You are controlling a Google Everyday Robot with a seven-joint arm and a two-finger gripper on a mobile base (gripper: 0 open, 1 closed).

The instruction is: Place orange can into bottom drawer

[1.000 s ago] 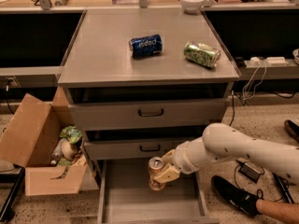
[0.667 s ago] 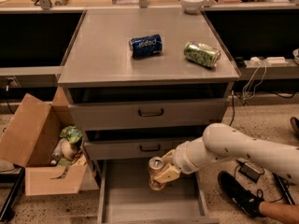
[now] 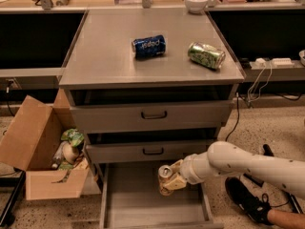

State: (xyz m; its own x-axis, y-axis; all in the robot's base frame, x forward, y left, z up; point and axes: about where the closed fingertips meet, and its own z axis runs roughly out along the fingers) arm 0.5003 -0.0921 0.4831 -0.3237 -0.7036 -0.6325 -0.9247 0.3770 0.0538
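Your biggest landmark is the grey cabinet, whose flat top serves as the bench (image 3: 95,56). It carries the two cans you should ignore, which is why they can lie there on their sides, well away from the work.

Below it, the bottom drawer (image 3: 138,206) is pulled right out toward you. Its flat floor is exposed and looks bare where visible, so it reads as ready to receive something. The two shallower drawers (image 3: 152,114) above it are pushed in, which leaves open air over the lowest one.

The white arm (image 3: 257,163) reaches in from the right at a low angle, likely so it can pass under the cabinet front and get over the open tray. To the left, a cardboard box (image 3: 28,137) of scraps stands beside the cabinet, apart from the drawer and out of the arm's path.

On the bench, the blue Pepsi can (image 3: 149,46) and the green can (image 3: 206,55) lie near each other without touching.

The end effector (image 3: 172,181) hangs above the open drawer, just in front of the middle drawer's face. It is closed around the orange can (image 3: 165,171). The can sits roughly upright with its silver top showing, over the back part of the drawer floor and slightly right of centre. It appears to be clear of the floor, though the exact gap is hard to judge.

Held upright like that, it should stand when you release it. Lower it first, since a dented can let go from height may tip and roll.
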